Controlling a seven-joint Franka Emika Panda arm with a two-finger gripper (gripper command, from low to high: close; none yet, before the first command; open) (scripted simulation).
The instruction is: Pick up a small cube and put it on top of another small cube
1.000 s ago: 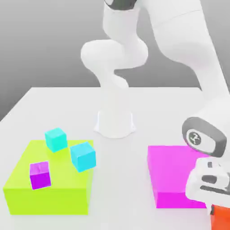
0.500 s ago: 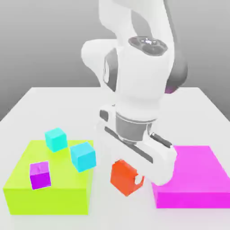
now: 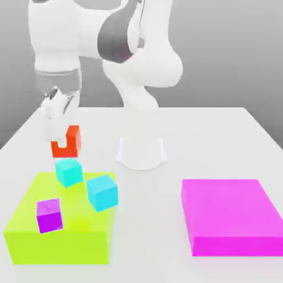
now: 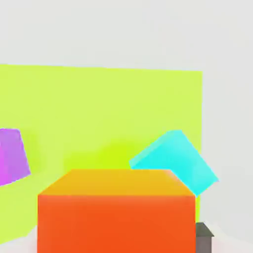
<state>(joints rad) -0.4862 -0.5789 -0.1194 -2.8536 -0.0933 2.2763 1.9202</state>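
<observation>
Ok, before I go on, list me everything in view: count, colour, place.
cube: 1, orange-red, held in the gripper
cube: 1, turquoise, far part of the green block
cube: 1, sky blue, on that block, toward the exterior view's right
cube: 1, purple, on that block, near part
green block: 1, yellow-green, on the table, exterior view's left
flat block: 1, magenta, on the table, exterior view's right
table: 1, pale grey, under everything
arm: 1, white and grey, behind the blocks
gripper: 1, white, shut on the orange-red cube
</observation>
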